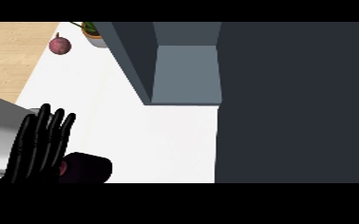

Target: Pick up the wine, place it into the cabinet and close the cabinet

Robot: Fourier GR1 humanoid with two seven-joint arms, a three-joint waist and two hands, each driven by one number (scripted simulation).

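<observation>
Where the counter (161, 142) meets the lower edge of the head view, the left hand (38, 142) is seen at the lower left, its black fingers (49, 128) held straight and close together, pointing up the view. Nothing is held by it. Just to its right, at the lower edge, a dark cylinder with a reddish end is seen lying on its side on the white counter; this is taken to be the wine (88, 167). The reddish end is turned toward the hand and appears to touch its lower part or lie just beside it; which of the two cannot be told. No finger is curled round the bottle. A grey surface is glimpsed behind the hand at the left edge, but what it is cannot be told.

The right hand is not shown anywhere in the view.

Farther up, the middle of the view is taken by the cabinet (186, 73), whose grey-blue inner floor and darker side wall are seen open to the view. Nothing is seen on the visible part of that floor. The whole right side is filled by a large dark panel, taken to be the cabinet door (288, 104) standing open.

At the far left, a small purple-red fruit (60, 45) is seen on the counter near its edge, where light wood flooring (21, 52) begins. Just beyond it, a potted plant (95, 33) is partly seen beside the cabinet wall.
</observation>
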